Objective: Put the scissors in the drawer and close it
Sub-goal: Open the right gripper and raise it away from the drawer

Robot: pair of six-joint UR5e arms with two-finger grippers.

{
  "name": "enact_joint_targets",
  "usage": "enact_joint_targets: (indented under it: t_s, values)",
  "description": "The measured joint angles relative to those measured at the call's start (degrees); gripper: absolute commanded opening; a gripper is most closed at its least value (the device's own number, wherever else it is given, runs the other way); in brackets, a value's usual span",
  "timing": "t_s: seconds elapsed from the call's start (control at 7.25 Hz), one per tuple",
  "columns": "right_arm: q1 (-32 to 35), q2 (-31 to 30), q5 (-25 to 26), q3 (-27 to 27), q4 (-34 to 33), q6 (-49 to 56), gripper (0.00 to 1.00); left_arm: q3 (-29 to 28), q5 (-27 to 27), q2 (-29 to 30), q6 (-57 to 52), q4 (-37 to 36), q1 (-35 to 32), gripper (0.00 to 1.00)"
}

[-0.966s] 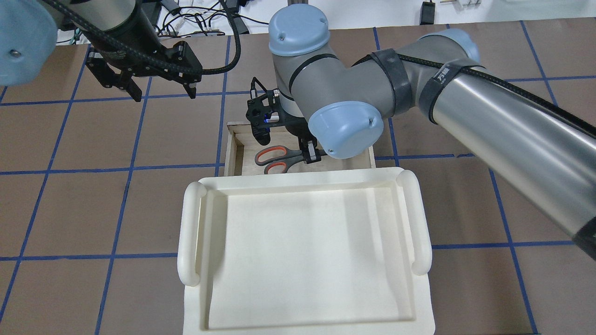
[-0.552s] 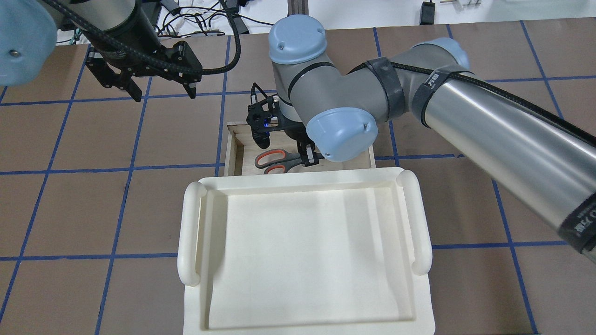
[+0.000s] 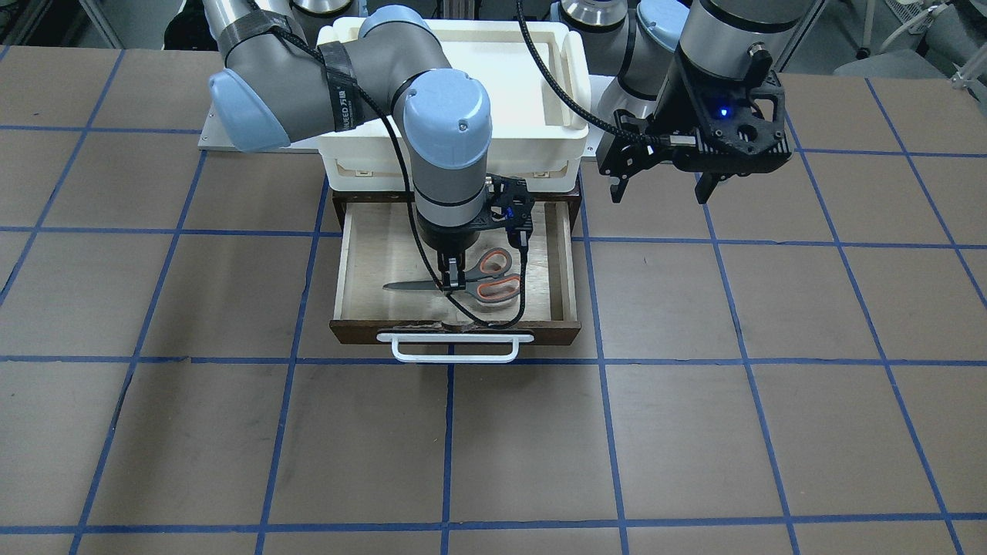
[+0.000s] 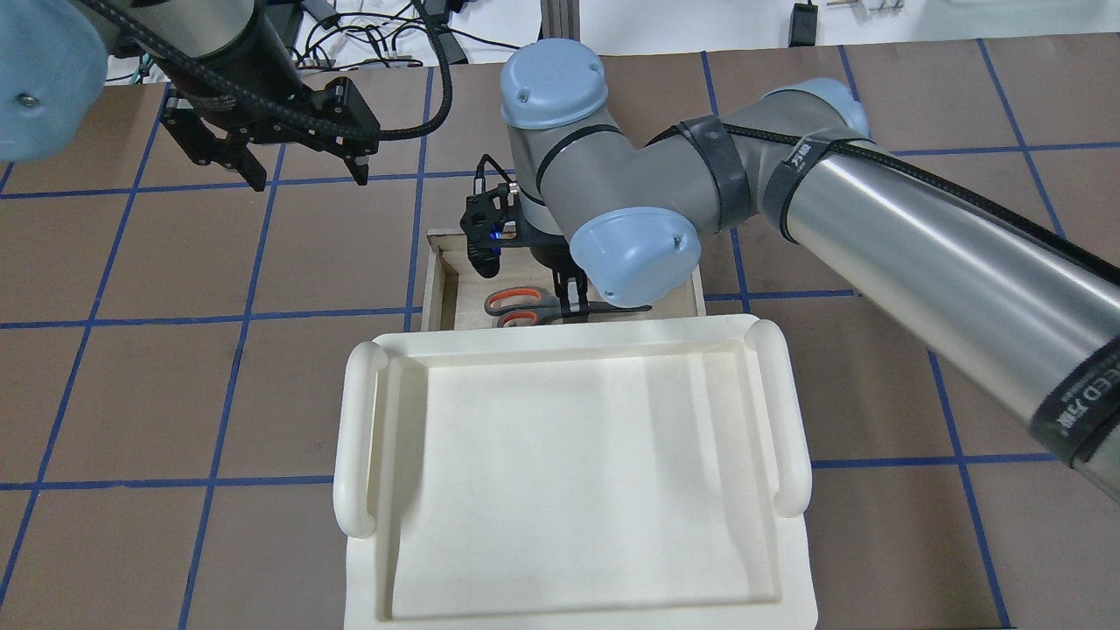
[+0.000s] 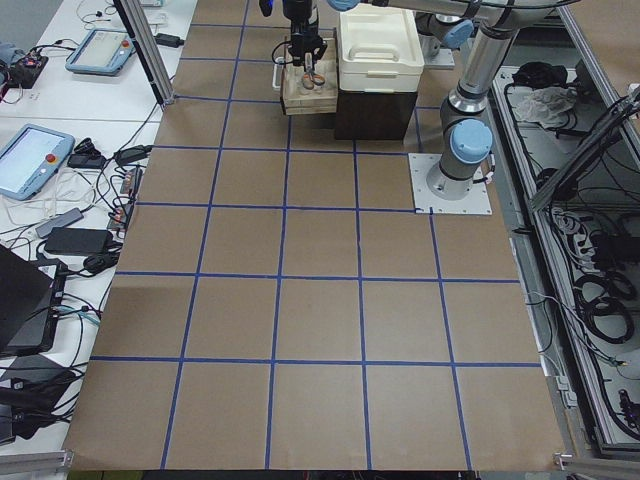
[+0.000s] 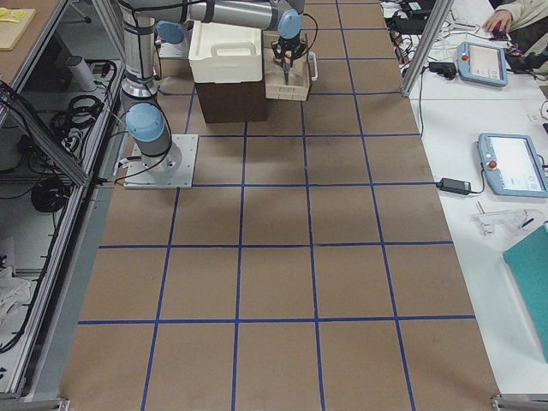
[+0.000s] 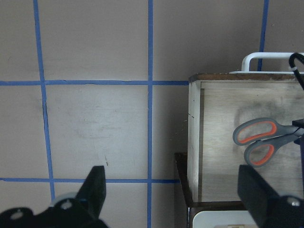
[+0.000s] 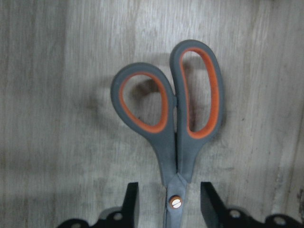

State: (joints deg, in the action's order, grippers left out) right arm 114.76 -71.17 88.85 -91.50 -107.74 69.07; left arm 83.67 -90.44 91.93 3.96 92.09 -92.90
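The scissors, with grey-and-orange handles and dark blades, lie flat on the pale floor of the open drawer. They also show in the overhead view and the left wrist view. My right gripper reaches down into the drawer. In the right wrist view its open fingers straddle the scissors at the pivot, with a gap on each side. My left gripper hangs open and empty above the table beside the drawer.
The drawer's dark brown front carries a white bar handle. A white plastic tray-box sits on the cabinet over the drawer's back. Brown table with blue grid lines lies all around.
My right wrist has dipped a little lower over the drawer. The scissors sit slightly lower in view and their blade tip now shows. The left arm has not moved.
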Motion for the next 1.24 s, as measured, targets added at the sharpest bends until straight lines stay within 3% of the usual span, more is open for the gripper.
enact_joint_targets:
  t_s: [0.41, 0.69, 1.24]
  values:
    - [-0.7, -4.3, 0.2, 1.2, -1.4, -6.7, 1.00, 0.0, 0.0, 0.0, 0.0, 0.0, 0.0, 1.00]
    - [-4.0, -8.5, 0.5, 1.8, -1.3, -19.4, 1.00, 0.0, 0.0, 0.0, 0.0, -0.1, 0.0, 1.00]
    - [-15.3, -10.6, 0.4, 2.1, 1.1, -44.5, 1.00, 0.0, 0.0, 0.0, 0.0, -0.1, 0.0, 1.00]
